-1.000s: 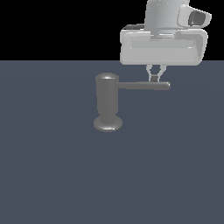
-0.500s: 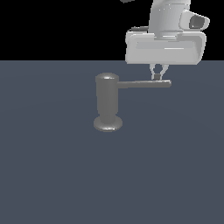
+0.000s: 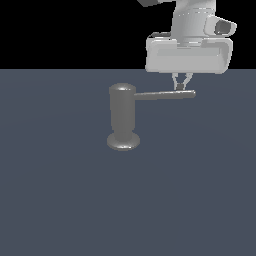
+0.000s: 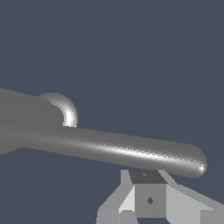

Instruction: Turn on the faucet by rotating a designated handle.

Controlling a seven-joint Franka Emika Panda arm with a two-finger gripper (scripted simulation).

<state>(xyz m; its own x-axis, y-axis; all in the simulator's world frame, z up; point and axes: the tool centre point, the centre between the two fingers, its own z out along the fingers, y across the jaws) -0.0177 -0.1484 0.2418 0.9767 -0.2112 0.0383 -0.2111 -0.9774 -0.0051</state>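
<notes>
Since the earlier frames we are seeing our gripper point(image 3: 181, 86) drifting a little along the handle point(image 3: 165, 95), toward its rounded tip and away from the faucet point(image 3: 122, 117), while the handle itself is lying where it lay. We are now hanging directly above the rod, fingertips pointing down at it, with the upright cylinder well off to one side of the fingers.

To do this step well, in our judgement, we are wanting to press sideways on the rod near its free end, where the leverage is greatest, and sweep in an arc about the cylinder's axis rather than in a straight line, so the fingers are not sliding off the rounded tip. Keeping the tips low enough to bear on the rod's flank, not riding over its top, is looking like the main care.

The fingers point(image 4: 148, 197) are sitting nearly together, tapering to a narrow point just at the handle's point(image 4: 122, 151) upper surface. They are clasping nothing. Whether they are actually touching the rod we cannot tell.
</notes>
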